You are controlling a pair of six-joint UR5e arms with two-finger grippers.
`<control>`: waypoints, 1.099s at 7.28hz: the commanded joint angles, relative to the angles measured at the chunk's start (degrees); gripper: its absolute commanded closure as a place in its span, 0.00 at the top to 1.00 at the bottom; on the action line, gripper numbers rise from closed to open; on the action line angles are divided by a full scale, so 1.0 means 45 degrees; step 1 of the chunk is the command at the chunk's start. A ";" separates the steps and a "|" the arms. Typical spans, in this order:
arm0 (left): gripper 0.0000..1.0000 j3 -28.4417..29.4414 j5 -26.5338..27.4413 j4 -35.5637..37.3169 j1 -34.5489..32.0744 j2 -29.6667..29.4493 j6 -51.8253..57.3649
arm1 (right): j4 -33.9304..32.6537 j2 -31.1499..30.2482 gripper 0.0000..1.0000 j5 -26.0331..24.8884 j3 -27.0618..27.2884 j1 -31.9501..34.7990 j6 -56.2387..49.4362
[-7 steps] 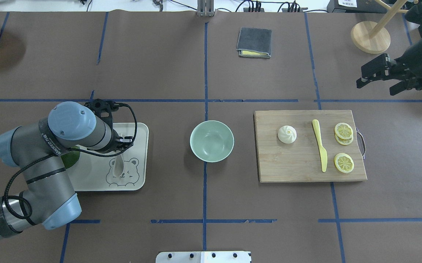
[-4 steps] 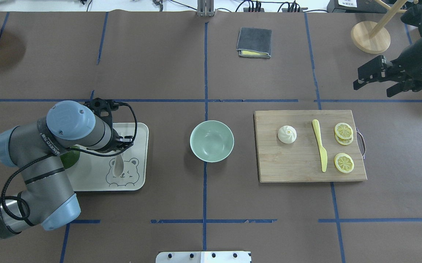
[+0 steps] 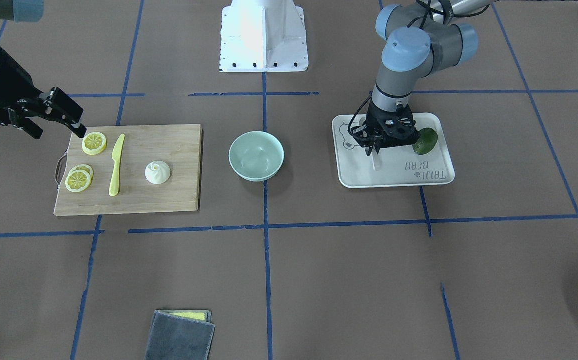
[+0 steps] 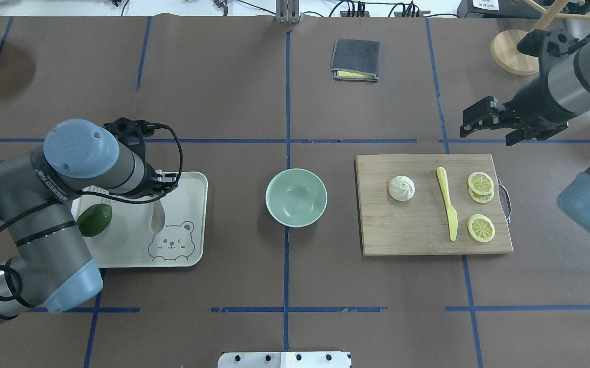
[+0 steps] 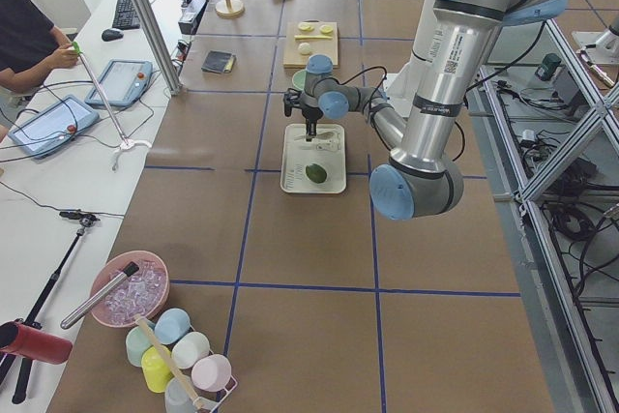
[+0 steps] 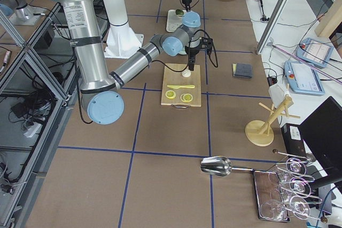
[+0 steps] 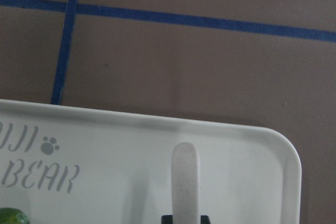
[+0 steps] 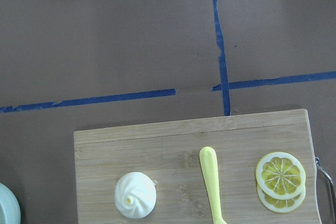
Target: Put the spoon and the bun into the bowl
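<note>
Above the cream tray (image 4: 195,204) at the robot's left, the spoon (image 4: 156,217) is held in the air, pinched about its middle by the left gripper (image 3: 376,149). In the left wrist view the pale handle is seen rising from between two dark fingertips (image 7: 166,220) toward the tray's far rim, while from overhead the scoop is seen pointing back toward the robot, just beside the printed bear (image 4: 172,246). The spoon is lifted clear of the tray's surface. A dark green fruit (image 4: 94,220) is seen lying on the same tray, on the outer side of the gripper and apart from the spoon. At the table's middle, well apart from the tray, the bowl (image 4: 305,204) is set upright on the brown paper. Further to the robot's right a wooden board (image 4: 407,230) is laid flat. The bun (image 4: 401,188) is seated on the board's end nearest the bowl, pleats up, with a yellow knife (image 4: 448,209) beside it and lemon slices (image 4: 480,183) past the knife. Beyond the board's far edge the right gripper (image 4: 486,130) is held in the air with its jaws spread — the bun lies well apart from it, back toward the robot and the bowl. Farthest off, a folded grey cloth (image 4: 355,59) is laid on the table, and a round wooden stand base (image 4: 514,51) is seen at the far right corner.
</note>
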 commanded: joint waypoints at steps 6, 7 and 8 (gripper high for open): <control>0.00 0.1452 -0.0072 0.0589 0.0466 -0.4018 -0.4505 | 0.1911 0.0902 1.00 -0.2267 -0.2389 -0.2673 0.1191; 0.00 0.1881 -0.0014 0.0568 0.0856 -0.4604 -0.5229 | 0.1911 0.1274 1.00 -0.2577 -0.2896 -0.2926 0.1213; 0.00 0.2117 -0.0013 0.0509 0.1033 -0.4977 -0.5661 | 0.1989 0.1413 1.00 -0.2754 -0.3326 -0.3219 0.1213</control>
